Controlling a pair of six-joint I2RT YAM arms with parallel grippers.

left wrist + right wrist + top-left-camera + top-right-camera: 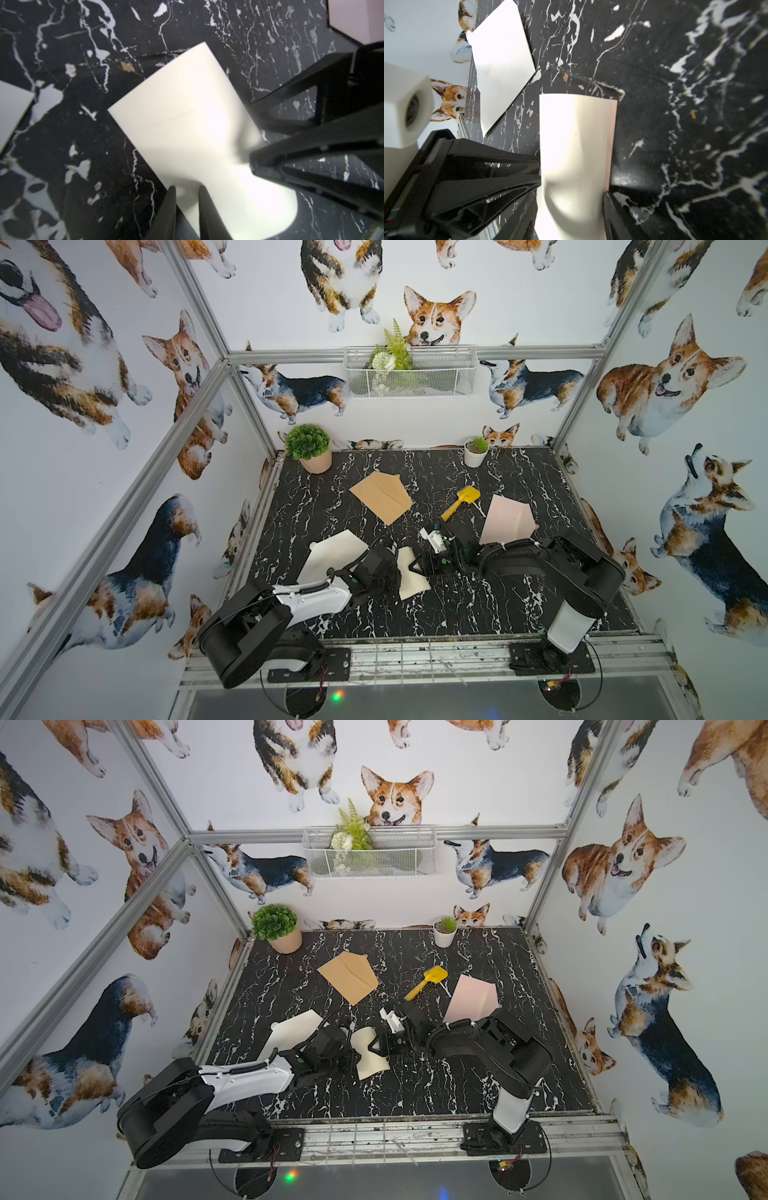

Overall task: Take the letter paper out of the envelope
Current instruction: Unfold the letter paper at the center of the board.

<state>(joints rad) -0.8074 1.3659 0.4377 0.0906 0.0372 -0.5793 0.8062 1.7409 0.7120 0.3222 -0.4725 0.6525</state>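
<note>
Right, starting near: black marble-look table (pixel 457 614), glossy with white veins and a few chips showing tan.

Letter paper (pixel 413 585) is near-centre between the two arms. It is out of the envelope and apart from it. Smooth cream sheet with one faint crease across it, squeezed to an hourglass outline in both top views.

Left gripper (pixel 186 193): black tapered fingers (pixel 171 207), jaws narrow, straddling one long edge of the paper. There is a slim gap at the tips, so I cannot tell whether it is actually pinching.

Right gripper (pixel 569 199): jaws about half spread across the sheet's width, pressing on both long edges so the paper bows between them. It has hold of the paper.

Cream envelope (pixel 332 556) lies flat just left of the paper, partly under the left arm. Matte, five-sided.

Farther back, a brown kraft envelope (pixel 380 497) lies centre with its flap open. A yellow plastic scoop (pixel 461 502) is to its right, and a pale pink envelope (pixel 507 520) is right of that.

At the far edge, a bushy green plant in a terracotta-pink pot (pixel 309 448) sits on the left, and a small plant in a white pot (pixel 476 452) on the right.

On the far wall, a white wire-mesh basket (pixel 436 377) holds a fern. The walls have a corgi print.
</note>
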